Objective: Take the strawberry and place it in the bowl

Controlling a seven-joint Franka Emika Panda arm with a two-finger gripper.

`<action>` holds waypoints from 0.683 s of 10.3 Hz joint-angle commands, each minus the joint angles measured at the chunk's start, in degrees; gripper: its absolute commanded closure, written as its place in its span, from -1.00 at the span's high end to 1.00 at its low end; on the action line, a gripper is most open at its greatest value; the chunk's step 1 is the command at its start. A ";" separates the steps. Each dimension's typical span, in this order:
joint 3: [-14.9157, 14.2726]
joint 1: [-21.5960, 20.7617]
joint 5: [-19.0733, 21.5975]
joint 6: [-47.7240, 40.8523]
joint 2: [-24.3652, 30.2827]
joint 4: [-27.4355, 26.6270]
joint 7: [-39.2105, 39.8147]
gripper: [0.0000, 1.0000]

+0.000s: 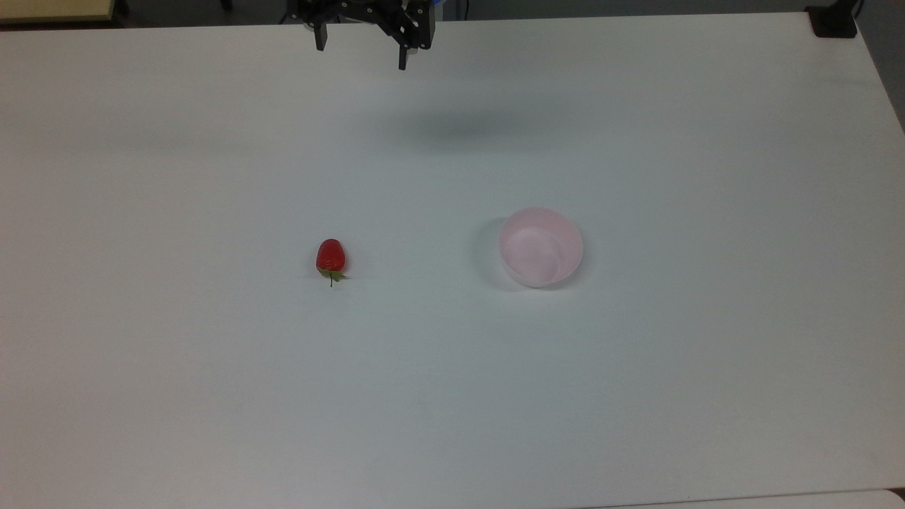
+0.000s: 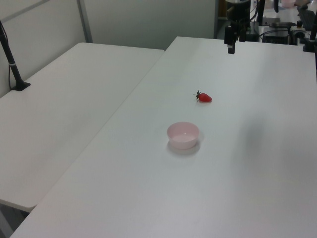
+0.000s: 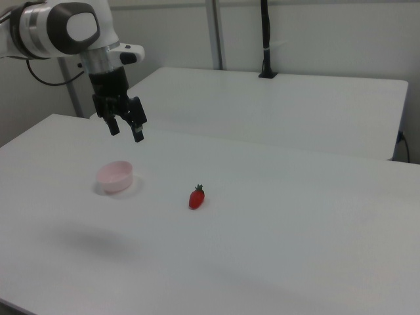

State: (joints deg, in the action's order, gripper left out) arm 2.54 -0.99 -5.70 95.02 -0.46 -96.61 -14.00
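A small red strawberry [image 1: 330, 257] with a green cap lies on its side on the white table [image 1: 452, 396], left of centre in the top view; I also see the strawberry [image 2: 204, 97] [image 3: 196, 197] in the two side views. The pale pink bowl [image 1: 541, 246] [image 2: 183, 135] [image 3: 115, 176] stands upright and holds nothing. My gripper [image 1: 361, 49] [image 2: 230, 45] [image 3: 126, 130] hangs high above the table near the far edge in the top view, open, nothing between its fingers.
A second white table [image 2: 64, 114] adjoins this one, on the left view's left, with a black pole [image 2: 11, 59] clamped on it. A black block [image 1: 833, 21] sits at the top view's upper right corner. Equipment [image 2: 282, 25] stands behind the arm.
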 commanded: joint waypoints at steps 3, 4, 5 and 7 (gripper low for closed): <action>-0.34 1.16 1.48 5.34 -4.44 -0.16 7.13 1.00; -0.34 2.38 1.57 7.00 -6.46 0.46 9.58 1.00; -0.34 3.01 1.48 8.67 -7.96 0.64 12.39 1.00; -0.34 5.20 1.48 13.49 -11.64 0.64 13.83 1.00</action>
State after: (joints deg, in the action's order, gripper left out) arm 2.46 2.27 -5.52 104.12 -8.65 -96.65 -3.42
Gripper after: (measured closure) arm 0.000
